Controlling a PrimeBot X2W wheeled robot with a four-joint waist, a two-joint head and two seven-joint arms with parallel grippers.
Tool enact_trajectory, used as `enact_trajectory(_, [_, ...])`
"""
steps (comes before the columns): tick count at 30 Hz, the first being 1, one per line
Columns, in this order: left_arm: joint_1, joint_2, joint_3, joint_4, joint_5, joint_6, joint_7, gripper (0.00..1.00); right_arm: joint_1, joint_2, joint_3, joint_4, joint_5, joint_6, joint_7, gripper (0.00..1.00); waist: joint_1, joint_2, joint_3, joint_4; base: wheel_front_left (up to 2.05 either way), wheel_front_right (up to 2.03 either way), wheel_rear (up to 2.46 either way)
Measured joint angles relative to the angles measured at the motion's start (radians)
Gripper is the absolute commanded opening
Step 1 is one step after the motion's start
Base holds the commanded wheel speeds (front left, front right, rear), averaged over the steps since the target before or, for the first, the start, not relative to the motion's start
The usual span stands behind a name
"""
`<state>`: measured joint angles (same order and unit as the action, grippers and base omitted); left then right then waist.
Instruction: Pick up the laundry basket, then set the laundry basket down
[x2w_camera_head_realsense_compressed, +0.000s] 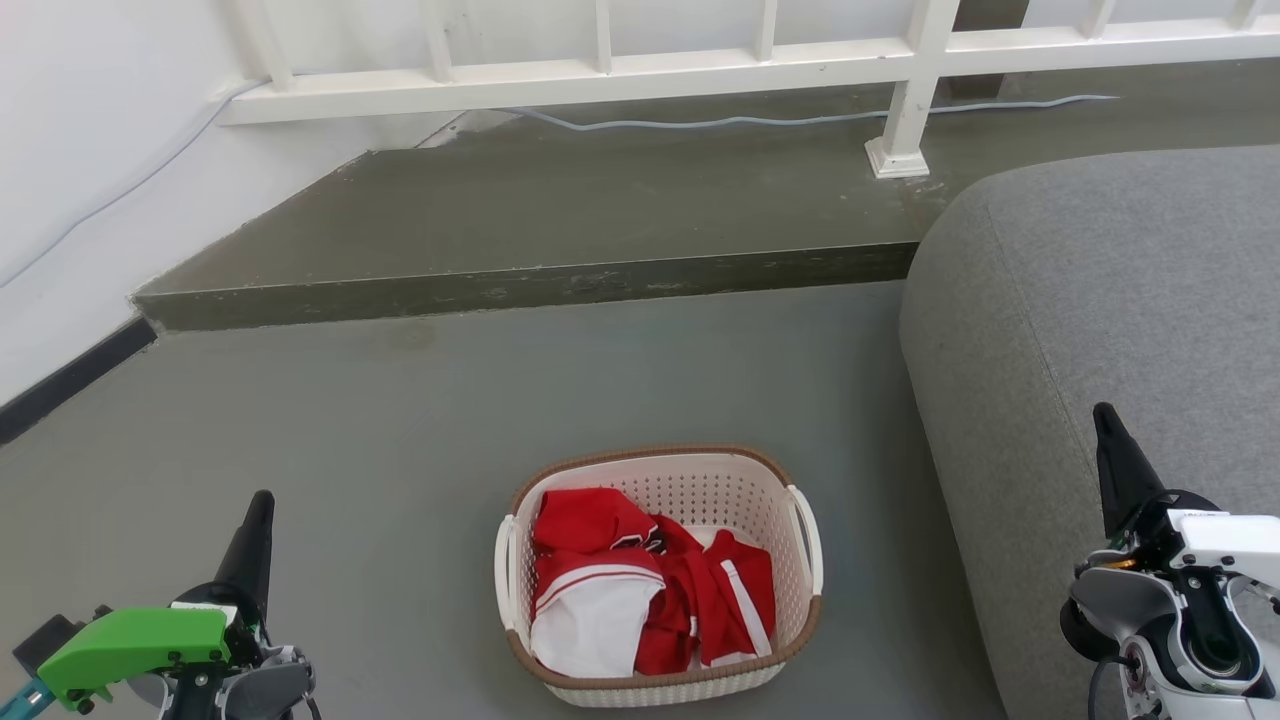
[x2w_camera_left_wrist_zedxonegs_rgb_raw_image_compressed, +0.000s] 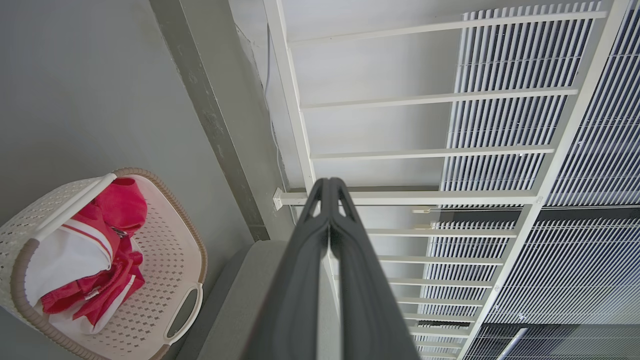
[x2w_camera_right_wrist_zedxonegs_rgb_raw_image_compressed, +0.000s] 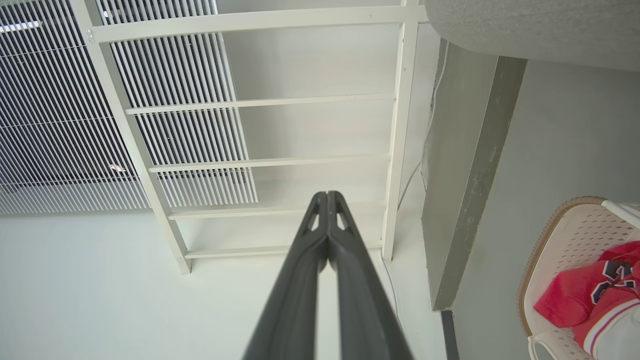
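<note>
Cream-white perforated plastic with a brown woven-look rim, the laundry basket (x2w_camera_head_realsense_compressed: 700, 488) stands on the grey floor (x2w_camera_head_realsense_compressed: 400, 420) between the arms. Its long axis runs from side to side in front of the robot, with a white loop handle (x2w_camera_head_realsense_compressed: 808, 540) on each side. I judge the left end effector (x2w_camera_head_realsense_compressed: 258, 520) slightly nearer than the right end effector (x2w_camera_head_realsense_compressed: 1108, 430). Both have their fingers pressed together and hold nothing. Red-and-white clothes (x2w_camera_head_realsense_compressed: 640, 590) lie inside.

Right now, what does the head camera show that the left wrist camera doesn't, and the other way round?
The head view adds the right gripper and a green casing at the lower left. The left wrist view adds slatted panels behind the white railing. Both share the left gripper, fingers together, the laundry basket holding red and white clothes, the grey sofa, the step and the floor.
</note>
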<state>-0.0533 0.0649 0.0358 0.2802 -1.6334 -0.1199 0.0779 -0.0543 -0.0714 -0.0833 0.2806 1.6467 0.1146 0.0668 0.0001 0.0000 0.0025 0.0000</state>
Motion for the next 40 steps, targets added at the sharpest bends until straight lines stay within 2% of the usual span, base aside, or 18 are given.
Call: enact_trajectory(40, [-0.001,-0.001,0.002,0.000,0.000,0.000,0.000,0.00,0.000,0.001,-0.003,0.002,0.000,0.001,0.002,0.00,0.0000,0.0000,0.000,0.000,0.00,0.00,0.00])
